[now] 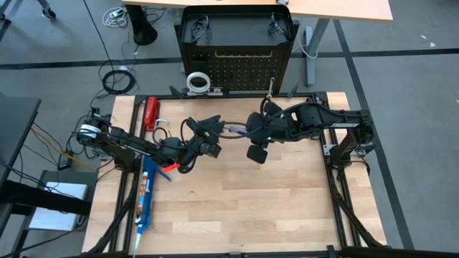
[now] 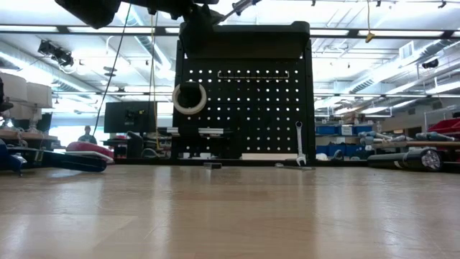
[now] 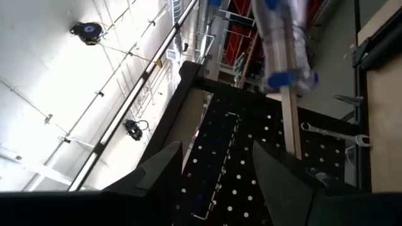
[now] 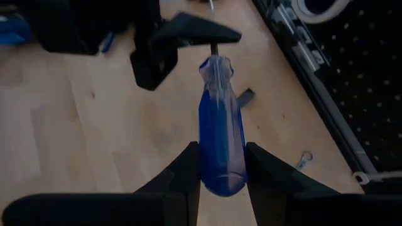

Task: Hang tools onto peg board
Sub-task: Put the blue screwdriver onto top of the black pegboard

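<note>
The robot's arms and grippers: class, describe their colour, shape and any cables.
Both arms are dark, jointed and slim. The left gripper and right gripper each end in two black, wedge-shaped fingers. Black cables loop beside the left arm's base; no markings are readable.

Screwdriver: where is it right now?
The screwdriver is held in the right gripper above mid-table, its shaft pointing at the open left gripper.

The left gripper (image 3: 217, 172) is pointing its two open fingers at the black peg board (image 3: 245, 169). A blue screwdriver (image 3: 286, 44) is showing above. A silver wrench (image 3: 330, 129) is lying near the board.
</note>
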Motion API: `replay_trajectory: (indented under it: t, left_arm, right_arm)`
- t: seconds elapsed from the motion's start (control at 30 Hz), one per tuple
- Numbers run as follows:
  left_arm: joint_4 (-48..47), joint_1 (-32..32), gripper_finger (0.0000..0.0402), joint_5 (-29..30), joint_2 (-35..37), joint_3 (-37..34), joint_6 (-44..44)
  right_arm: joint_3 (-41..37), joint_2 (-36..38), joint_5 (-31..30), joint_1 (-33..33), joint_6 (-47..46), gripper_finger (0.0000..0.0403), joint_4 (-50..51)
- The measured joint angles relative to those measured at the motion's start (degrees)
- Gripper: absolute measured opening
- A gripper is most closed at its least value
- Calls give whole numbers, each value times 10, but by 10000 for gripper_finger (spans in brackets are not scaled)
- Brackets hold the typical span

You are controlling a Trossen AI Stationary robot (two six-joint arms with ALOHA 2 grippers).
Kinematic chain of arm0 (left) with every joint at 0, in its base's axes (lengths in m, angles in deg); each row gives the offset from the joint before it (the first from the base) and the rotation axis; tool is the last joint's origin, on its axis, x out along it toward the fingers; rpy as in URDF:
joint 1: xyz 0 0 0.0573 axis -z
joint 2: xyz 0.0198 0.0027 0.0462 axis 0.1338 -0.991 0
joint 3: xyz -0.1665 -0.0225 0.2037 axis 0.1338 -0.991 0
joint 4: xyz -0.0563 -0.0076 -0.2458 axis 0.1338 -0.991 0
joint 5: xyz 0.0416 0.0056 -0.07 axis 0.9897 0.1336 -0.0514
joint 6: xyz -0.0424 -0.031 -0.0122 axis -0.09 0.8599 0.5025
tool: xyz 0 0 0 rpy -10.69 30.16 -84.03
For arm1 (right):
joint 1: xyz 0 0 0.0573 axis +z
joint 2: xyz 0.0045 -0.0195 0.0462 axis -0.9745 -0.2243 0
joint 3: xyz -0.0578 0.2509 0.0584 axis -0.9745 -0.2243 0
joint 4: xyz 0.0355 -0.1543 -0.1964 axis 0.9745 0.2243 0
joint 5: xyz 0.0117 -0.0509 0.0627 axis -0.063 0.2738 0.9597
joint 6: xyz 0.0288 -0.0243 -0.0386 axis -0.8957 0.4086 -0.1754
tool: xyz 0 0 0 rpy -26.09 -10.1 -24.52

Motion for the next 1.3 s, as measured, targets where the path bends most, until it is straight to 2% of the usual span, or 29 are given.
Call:
replay_trajectory:
  t: [0.4, 0.5, 0.77, 0.9, 1.13, 1.3]
  left_arm:
    - [-8, 0, 202, -2, 0, 0, 37]
    - [4, 0, 202, 5, 0, 0, 21]
    - [203, 25, 202, 45, 0, -1, -65]
    - [216, 44, 202, 46, 1, -1, -62]
    - [213, 67, 202, 89, 0, -10, -11]
    - [210, 71, 202, 88, 1, -60, 115]
  right_arm:
    - [0, 11, -15, 17, 2, 107, -29]
    - [0, 11, -28, 17, -1, 107, -26]
    - [0, 29, -61, 17, -18, 108, -15]
    - [0, 43, -100, 10, -23, 108, -12]
    - [0, 60, -160, -3, 15, 110, -60]
    - [1, 68, -207, -22, 56, 108, -112]
